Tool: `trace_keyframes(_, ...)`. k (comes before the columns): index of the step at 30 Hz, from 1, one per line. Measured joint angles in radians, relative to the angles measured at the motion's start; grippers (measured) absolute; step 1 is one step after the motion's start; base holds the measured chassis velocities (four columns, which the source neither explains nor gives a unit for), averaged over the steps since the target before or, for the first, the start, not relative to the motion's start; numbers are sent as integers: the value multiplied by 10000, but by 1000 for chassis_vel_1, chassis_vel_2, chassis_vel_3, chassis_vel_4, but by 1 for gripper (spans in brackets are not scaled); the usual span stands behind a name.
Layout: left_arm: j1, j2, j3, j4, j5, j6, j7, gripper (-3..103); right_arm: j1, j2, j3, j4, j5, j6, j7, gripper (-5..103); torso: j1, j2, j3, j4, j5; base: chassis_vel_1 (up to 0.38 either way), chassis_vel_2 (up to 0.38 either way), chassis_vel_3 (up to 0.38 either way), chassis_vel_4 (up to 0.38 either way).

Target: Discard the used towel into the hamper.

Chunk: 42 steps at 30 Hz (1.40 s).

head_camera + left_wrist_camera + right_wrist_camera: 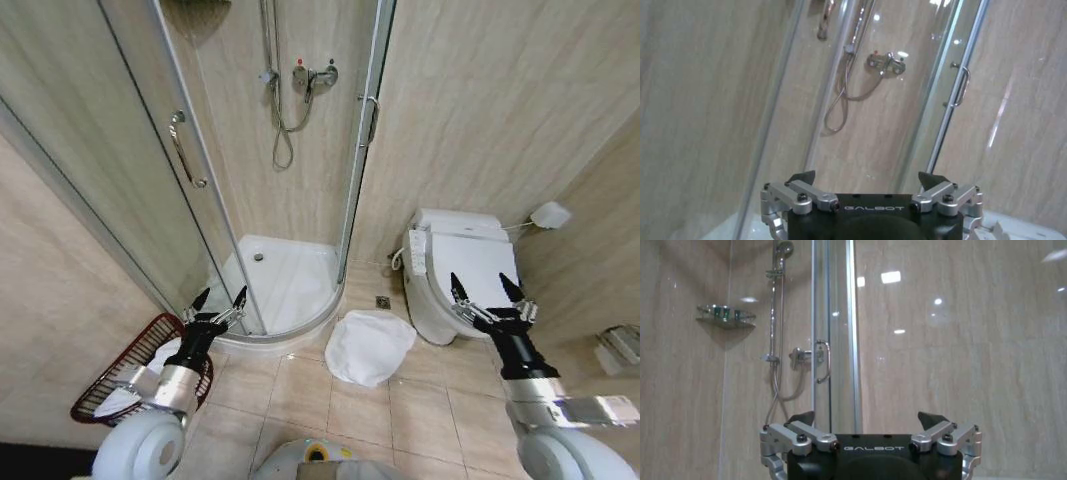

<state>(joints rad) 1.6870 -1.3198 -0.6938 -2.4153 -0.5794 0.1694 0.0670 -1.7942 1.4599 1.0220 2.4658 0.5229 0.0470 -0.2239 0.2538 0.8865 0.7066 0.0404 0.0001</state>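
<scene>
A crumpled white towel (370,345) lies on the tiled floor between the shower base and the toilet. The hamper (112,377), a dark reddish-brown open-weave basket, stands at the lower left beside the glass wall, with some white cloth inside. My left gripper (218,304) hangs open above the hamper's right rim, near the shower threshold. My right gripper (488,288) is open in front of the toilet, to the right of the towel. Both are held up off the floor with nothing between their fingers. In the wrist views each gripper (867,176) (867,416) faces the shower.
A glass corner shower (285,270) with a curved white base fills the middle. A white toilet (455,270) with its lid shut stands at the right. A floor drain (383,301) sits behind the towel. Tiled walls close in on both sides.
</scene>
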Motion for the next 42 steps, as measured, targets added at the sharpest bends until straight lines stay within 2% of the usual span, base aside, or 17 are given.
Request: trace_keyframes(42,0,0,0,0,0,0,0,100,0,0,0,0,0,0,0,100,-775,-1650,-879,-1,-3,-25,-22,22,19)
